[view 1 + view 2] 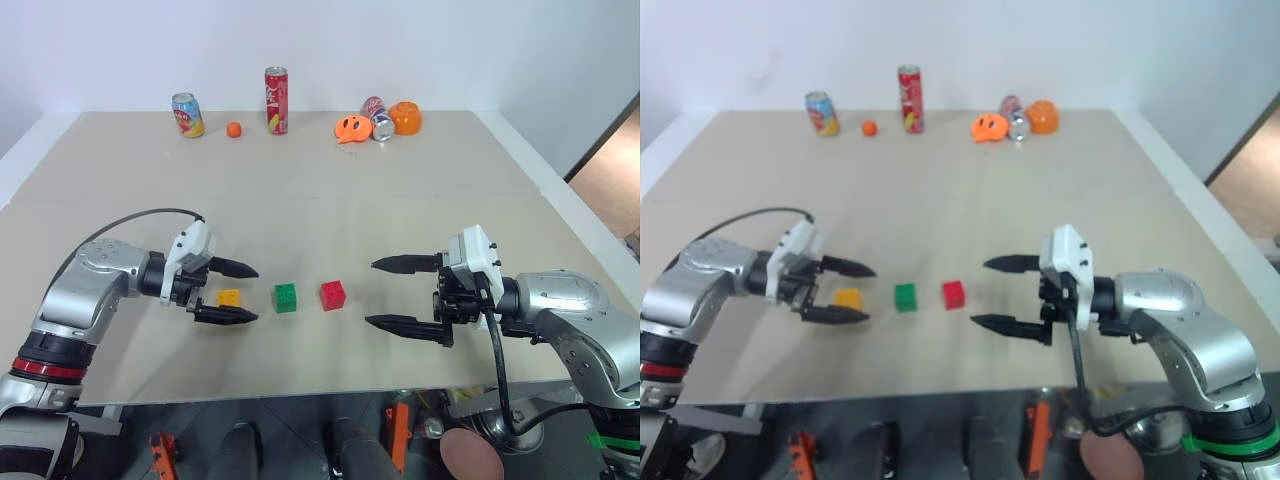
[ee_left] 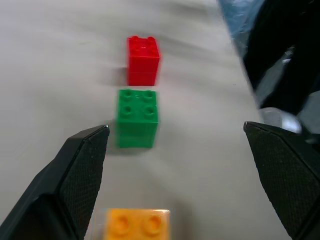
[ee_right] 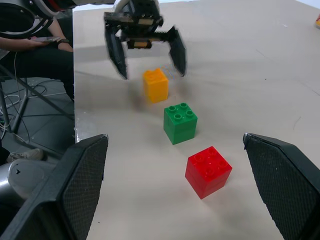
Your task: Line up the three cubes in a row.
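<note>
Three cubes lie in a straight row near the table's front: yellow (image 1: 229,297), green (image 1: 286,297) and red (image 1: 333,294), with small gaps between them. My left gripper (image 1: 245,292) is open at the row's left end. Its two fingers stand wide on either side of the yellow cube (image 3: 155,85) and do not touch it. My right gripper (image 1: 372,293) is open and empty, a short way right of the red cube (image 3: 208,171), pointing along the row. The left wrist view looks down the row past yellow (image 2: 137,225) to green (image 2: 137,117) and red (image 2: 143,60).
Along the table's far edge stand a soda can (image 1: 187,115), a small orange ball (image 1: 233,129), a tall red can (image 1: 276,100), two orange round toys (image 1: 351,128) and a tipped can (image 1: 378,120). A person (image 3: 30,30) sits beyond the table's front edge.
</note>
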`<state>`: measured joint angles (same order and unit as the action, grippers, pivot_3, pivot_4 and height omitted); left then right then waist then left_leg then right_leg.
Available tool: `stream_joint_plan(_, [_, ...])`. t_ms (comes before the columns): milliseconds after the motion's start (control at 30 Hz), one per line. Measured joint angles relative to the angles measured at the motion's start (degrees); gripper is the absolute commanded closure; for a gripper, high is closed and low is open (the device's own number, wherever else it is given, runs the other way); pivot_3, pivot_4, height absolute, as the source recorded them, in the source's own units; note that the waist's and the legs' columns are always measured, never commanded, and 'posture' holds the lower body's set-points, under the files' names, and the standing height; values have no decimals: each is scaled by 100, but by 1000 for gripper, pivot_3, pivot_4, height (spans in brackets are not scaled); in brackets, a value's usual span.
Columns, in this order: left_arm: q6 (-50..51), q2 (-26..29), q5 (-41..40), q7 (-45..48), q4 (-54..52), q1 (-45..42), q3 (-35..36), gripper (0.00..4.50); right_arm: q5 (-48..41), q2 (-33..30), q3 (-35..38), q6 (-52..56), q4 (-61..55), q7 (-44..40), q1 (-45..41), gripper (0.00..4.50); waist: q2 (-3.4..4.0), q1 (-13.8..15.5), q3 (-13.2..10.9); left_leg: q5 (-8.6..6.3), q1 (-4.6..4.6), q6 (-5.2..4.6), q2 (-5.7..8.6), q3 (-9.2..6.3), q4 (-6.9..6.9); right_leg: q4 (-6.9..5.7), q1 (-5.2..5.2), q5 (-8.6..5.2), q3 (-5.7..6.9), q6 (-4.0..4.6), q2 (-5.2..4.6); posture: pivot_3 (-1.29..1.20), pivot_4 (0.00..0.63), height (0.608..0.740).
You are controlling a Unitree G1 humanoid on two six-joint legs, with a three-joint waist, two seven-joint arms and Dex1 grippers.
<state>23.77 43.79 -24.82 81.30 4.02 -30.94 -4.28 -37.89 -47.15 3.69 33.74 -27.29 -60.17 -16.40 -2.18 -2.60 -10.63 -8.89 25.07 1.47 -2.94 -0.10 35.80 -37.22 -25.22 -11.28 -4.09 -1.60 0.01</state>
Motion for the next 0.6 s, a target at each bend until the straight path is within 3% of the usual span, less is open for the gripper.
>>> stream_joint_plan(100, [-14, -206, -98, -397, 114, -358, 335, 49, 4, 2, -87, -12, 16, -2, -19, 0, 0, 7, 0, 0, 1, 0, 1, 0, 2, 0, 2, 0, 1, 0, 0, 0, 150, 740])
stream_joint_plan(300, [660, -660, -649, -2084, 171, -715, 1455, 49, 144, 131, -98, -62, 200, 305, -46, 0, 0, -20, 0, 0, -4, 0, -2, 4, -2, -1, 2, 4, -3, -8, 4, 0, 150, 740])
stream_joint_plan(433, [1549, -721, -790, -3316, -433, 264, 1919, 49, 336, 307, 214, -178, 532, 781, 175, 0, 0, -19, 1, -3, -11, 3, -2, 4, -23, -6, 1, 11, -6, -18, 5, 0, 150, 740])
stream_joint_plan(600, [2191, -823, -1210, -3886, -1017, 1191, 2396, 49, 595, 879, 610, -277, 867, 1722, 312, 0, -1, -4, 1, -3, -6, 4, -1, -6, -20, -6, 0, 9, -1, -14, 6, 0, 150, 740])
